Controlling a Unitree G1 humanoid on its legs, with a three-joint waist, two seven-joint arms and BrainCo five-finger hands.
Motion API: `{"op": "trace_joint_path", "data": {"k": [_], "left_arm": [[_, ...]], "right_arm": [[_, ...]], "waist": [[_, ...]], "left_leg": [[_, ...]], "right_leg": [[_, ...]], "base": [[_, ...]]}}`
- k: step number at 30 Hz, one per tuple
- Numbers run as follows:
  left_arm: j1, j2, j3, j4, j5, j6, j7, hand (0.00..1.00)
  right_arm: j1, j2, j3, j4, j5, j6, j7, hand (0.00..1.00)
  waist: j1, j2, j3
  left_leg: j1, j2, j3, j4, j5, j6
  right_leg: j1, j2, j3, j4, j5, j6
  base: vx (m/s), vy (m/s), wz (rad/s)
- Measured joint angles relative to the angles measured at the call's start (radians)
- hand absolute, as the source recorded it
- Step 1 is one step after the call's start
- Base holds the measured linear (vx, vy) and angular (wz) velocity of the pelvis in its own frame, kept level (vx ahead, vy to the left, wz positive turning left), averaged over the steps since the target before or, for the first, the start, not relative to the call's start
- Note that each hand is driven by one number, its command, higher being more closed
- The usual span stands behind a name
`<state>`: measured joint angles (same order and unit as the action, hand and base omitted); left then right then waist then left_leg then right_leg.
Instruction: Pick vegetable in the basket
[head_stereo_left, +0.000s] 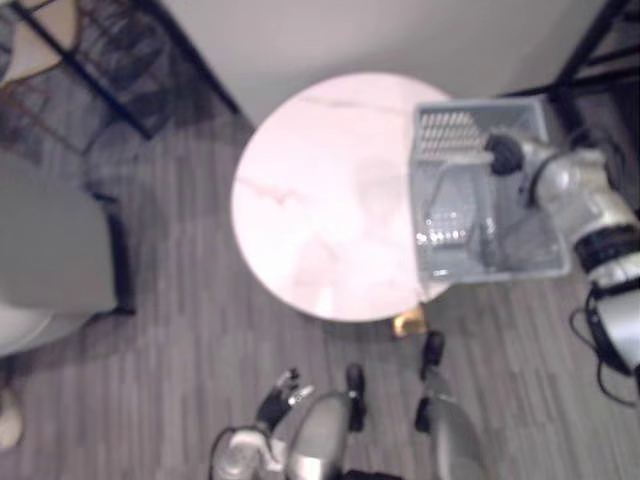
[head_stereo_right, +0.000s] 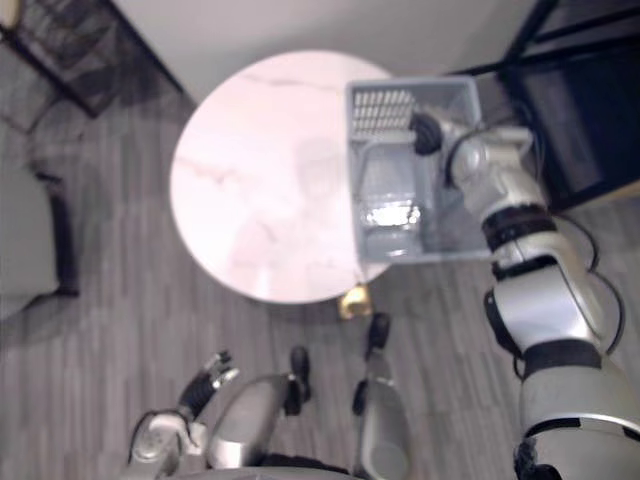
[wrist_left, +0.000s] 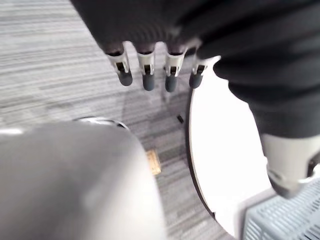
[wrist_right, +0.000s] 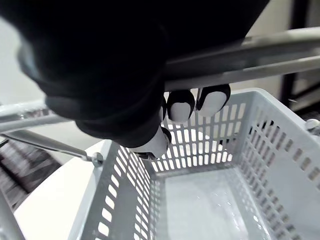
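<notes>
While the right hand (head_stereo_right: 430, 132) wraps its fingers (wrist_right: 181, 106) round the handle (wrist_right: 250, 55), the basket (head_stereo_left: 490, 270) seems held for carrying.
It overhangs the worktop's (head_stereo_left: 300, 190) right edge; the left hand (wrist_left: 147, 75) hangs low, fingers straight.

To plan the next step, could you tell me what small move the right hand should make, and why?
Probably lift the basket slightly off the table: the right hand is curled round its handle, and it sits at the table's edge.

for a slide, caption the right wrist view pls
Right hand curled round the metal handle of a grey slotted basket
</notes>
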<state>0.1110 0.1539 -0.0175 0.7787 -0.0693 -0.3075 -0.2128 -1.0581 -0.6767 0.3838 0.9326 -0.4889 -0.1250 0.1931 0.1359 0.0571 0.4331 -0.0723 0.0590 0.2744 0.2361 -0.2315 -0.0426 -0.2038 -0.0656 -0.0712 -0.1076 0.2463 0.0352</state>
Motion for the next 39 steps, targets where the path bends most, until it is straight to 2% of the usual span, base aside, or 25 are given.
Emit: {"op": "trace_joint_path", "data": {"k": [4,5,6,7,8,10,11,12,13,14,17,18,20,21,23,25,26,27,29,30,31,32,34,36,39], "left_arm": [[-0.008,0.006,0.025,0.0,0.013,0.018,-0.012,0.0],[-0.009,0.007,0.029,0.001,0.012,0.036,-0.014,0.0],[-0.008,0.003,0.034,0.002,0.012,0.047,-0.015,0.0],[-0.003,-0.002,0.034,0.001,0.01,0.06,-0.014,0.0],[0.004,0.006,0.034,0.001,0.005,0.075,-0.013,0.0],[0.009,0.017,0.051,0.002,-0.008,0.095,-0.005,0.0],[0.008,0.012,0.066,0.008,-0.031,0.108,0.004,0.0],[0.013,0.012,0.067,0.016,-0.047,0.108,0.011,0.0],[0.009,0.005,0.063,0.02,-0.047,0.104,0.012,0.0],[-0.002,0.004,0.061,0.03,-0.047,0.102,0.015,0.0],[0.002,0.004,0.045,0.052,-0.047,0.092,0.02,0.0],[0.013,-0.002,0.054,0.073,-0.046,0.089,0.025,0.0],[0.023,-0.009,0.05,0.105,-0.047,0.07,0.031,0.0],[0.022,-0.024,0.041,0.118,-0.047,0.063,0.034,0.0],[0.011,-0.019,0.022,0.138,-0.058,0.065,0.039,0.0],[0.018,-0.032,0.017,0.143,-0.071,0.065,0.041,0.0],[0.017,-0.034,0.018,0.149,-0.086,0.065,0.043,0.0],[0.016,-0.035,0.021,0.15,-0.094,0.066,0.044,0.0],[0.017,-0.038,0.026,0.151,-0.154,0.066,0.063,0.0],[0.019,-0.038,0.026,0.152,-0.166,0.065,0.069,0.0],[0.017,-0.044,0.02,0.161,-0.19,0.062,0.078,0.0],[0.015,-0.082,0.012,0.165,-0.202,0.049,0.079,0.0],[0.004,-0.104,-0.001,0.179,-0.205,0.046,0.082,0.0],[0.005,-0.086,-0.016,0.168,-0.206,0.04,0.083,0.0],[0.009,-0.079,-0.014,0.165,-0.24,0.027,0.097,0.0]], "right_arm": [[0.288,0.002,-0.151,-0.143,0.076,0.029,-0.002,1.0],[0.346,0.009,-0.174,-0.202,0.077,0.032,-0.003,1.0],[0.374,0.02,-0.187,-0.234,0.077,0.035,-0.003,1.0],[0.419,0.057,-0.215,-0.285,0.077,0.042,-0.009,1.0],[0.466,0.095,-0.222,-0.323,0.076,0.058,-0.011,1.0],[0.545,0.135,-0.239,-0.38,0.076,0.066,-0.011,1.0],[0.601,0.193,-0.265,-0.42,0.076,0.071,-0.016,1.0],[0.634,0.242,-0.278,-0.432,0.075,0.073,-0.025,1.0],[0.654,0.249,-0.287,-0.443,0.075,0.073,-0.036,1.0],[0.708,0.264,-0.298,-0.445,0.076,0.073,-0.06,1.0],[0.777,0.307,-0.296,-0.411,0.075,0.088,-0.087,1.0],[0.799,0.348,-0.288,-0.402,0.074,0.105,-0.1,1.0],[0.828,0.391,-0.282,-0.396,0.053,0.122,-0.113,1.0],[0.847,0.381,-0.271,-0.398,0.052,0.123,-0.12,1.0],[0.893,0.364,-0.283,-0.405,0.029,0.123,-0.117,1.0],[0.937,0.36,-0.279,-0.418,0.016,0.125,-0.116,1.0],[0.953,0.369,-0.276,-0.435,0.016,0.126,-0.107,1.0],[0.955,0.373,-0.273,-0.441,0.014,0.126,-0.098,1.0],[0.943,0.372,-0.253,-0.444,0.005,0.108,-0.068,1.0],[0.942,0.371,-0.251,-0.444,0.005,0.101,-0.064,1.0],[0.943,0.362,-0.252,-0.444,0.006,0.097,-0.054,1.0],[0.946,0.318,-0.255,-0.452,0.008,0.092,-0.046,1.0],[0.968,0.291,-0.282,-0.428,0.007,0.103,-0.037,1.0],[1.031,0.295,-0.307,-0.414,0.004,0.111,-0.038,1.0],[1.042,0.305,-0.314,-0.393,0.008,0.112,-0.056,1.0]], "waist": [[-0.057,-0.064,-0.074],[-0.078,-0.079,-0.095],[-0.084,-0.075,-0.105],[-0.084,-0.063,-0.123],[-0.095,-0.081,-0.138],[-0.102,-0.106,-0.154],[-0.099,-0.12,-0.156],[-0.095,-0.103,-0.18],[-0.103,-0.093,-0.18],[-0.114,-0.104,-0.191],[-0.105,-0.108,-0.204],[-0.096,-0.098,-0.21],[-0.082,-0.09,-0.221],[-0.085,-0.083,-0.222],[-0.111,-0.093,-0.225],[-0.115,-0.074,-0.234],[-0.116,-0.073,-0.234],[-0.115,-0.073,-0.234],[-0.094,-0.069,-0.237],[-0.095,-0.07,-0.237],[-0.095,-0.043,-0.238],[-0.109,0.011,-0.234],[-0.108,0.037,-0.229],[-0.107,-0.007,-0.243],[-0.106,-0.028,-0.235]], "left_leg": [[0.077,0.0,0.066,-0.009,-0.029,0.007],[0.098,0.01,0.117,-0.011,-0.034,0.015],[0.11,0.022,0.153,-0.018,-0.035,0.016],[0.137,0.051,0.221,-0.029,-0.035,0.016],[0.17,0.05,0.276,-0.017,-0.036,0.015],[0.195,0.033,0.301,0.025,-0.043,0.022],[0.193,0.027,0.283,0.05,-0.053,0.056],[0.201,0.018,0.275,-0.109,-0.023,0.102],[0.213,0.037,0.309,-0.123,0.001,0.027],[0.226,0.029,0.362,-0.109,0.002,0.028],[0.216,0.073,0.46,0.002,-0.007,0.024],[0.178,0.125,0.484,0.104,-0.034,0.012],[0.185,0.12,0.49,-0.026,-0.008,0.035],[0.187,0.149,0.519,-0.051,0.043,0.002],[0.186,0.183,0.551,0.037,0.025,-0.02],[0.186,0.255,0.533,0.121,0.002,-0.025],[0.173,0.289,0.472,0.194,-0.035,0.01],[0.153,0.283,0.4,0.227,-0.058,0.015],[0.091,0.177,0.072,0.256,-0.104,-0.016],[0.078,0.152,0.03,0.251,-0.105,-0.019],[0.043,0.142,-0.02,0.235,-0.099,-0.014],[0.005,0.188,-0.018,0.266,-0.1,-0.044],[-0.012,0.194,-0.039,0.261,-0.098,-0.063],[-0.013,0.091,-0.041,0.152,-0.06,-0.046],[-0.011,0.038,-0.042,0.058,0.036,0.004]], "right_leg": [[0.033,0.019,0.058,0.0,0.003,0.005],[0.031,0.017,0.034,0.0,-0.041,-0.013],[0.026,0.01,-0.036,0.023,-0.083,-0.039],[-0.025,-0.007,-0.181,0.156,-0.158,-0.112],[-0.061,-0.051,-0.28,0.326,-0.175,-0.142],[-0.069,-0.063,-0.344,0.396,-0.172,-0.178],[-0.069,-0.035,-0.293,0.362,-0.107,-0.239],[-0.058,0.01,-0.265,0.305,-0.1,-0.215],[-0.062,-0.014,-0.331,0.415,-0.224,-0.223],[-0.064,-0.103,-0.414,0.581,-0.376,-0.192],[-0.001,-0.238,-0.561,0.618,-0.418,-0.159],[0.023,-0.169,-0.578,0.535,-0.384,-0.192],[0.083,-0.035,-0.489,0.288,-0.297,-0.155],[0.088,-0.053,-0.594,0.321,-0.364,-0.151],[0.088,-0.093,-0.666,0.388,-0.392,-0.119],[0.122,-0.006,-0.608,0.315,-0.368,-0.127],[0.136,0.038,-0.555,0.283,-0.362,-0.136],[0.136,0.054,-0.527,0.277,-0.359,-0.141],[0.133,0.109,-0.388,0.234,-0.35,-0.125],[0.138,0.118,-0.366,0.216,-0.349,-0.123],[0.136,0.122,-0.374,0.227,-0.397,-0.035],[0.098,0.086,-0.365,0.395,-0.413,-0.177],[0.123,0.103,-0.351,0.398,-0.438,-0.14],[0.146,0.057,-0.348,0.389,-0.437,-0.136],[0.146,0.031,-0.356,0.386,-0.437,-0.126]], "base": [[0.03,0.054,-0.6],[-0.03,0.068,-0.81],[-0.03,0.062,-1.31],[-0.01,0.077,-1.59],[0.04,0.074,-1.75],[0.03,0.009,-1.59],[-0.15,-0.056,-2.35],[-0.19,-0.042,-2.28],[-0.18,-0.08,-1.86],[-0.02,-0.103,-1.26],[0.04,-0.16,-1.3],[-0.04,-0.251,-1.61],[-0.14,-0.21,-1.73],[-0.12,-0.145,-1.45],[0.0,-0.173,-0.72],[-0.01,-0.206,-0.85],[-0.04,-0.152,-1.0],[-0.06,-0.145,-1.5],[-0.06,-0.103,-1.97],[-0.02,-0.083,-1.9],[0.04,-0.055,-1.41],[0.08,-0.029,-1.19],[0.08,0.022,-0.43],[0.06,0.019,0.11],[0.05,0.04,0.25]]}}
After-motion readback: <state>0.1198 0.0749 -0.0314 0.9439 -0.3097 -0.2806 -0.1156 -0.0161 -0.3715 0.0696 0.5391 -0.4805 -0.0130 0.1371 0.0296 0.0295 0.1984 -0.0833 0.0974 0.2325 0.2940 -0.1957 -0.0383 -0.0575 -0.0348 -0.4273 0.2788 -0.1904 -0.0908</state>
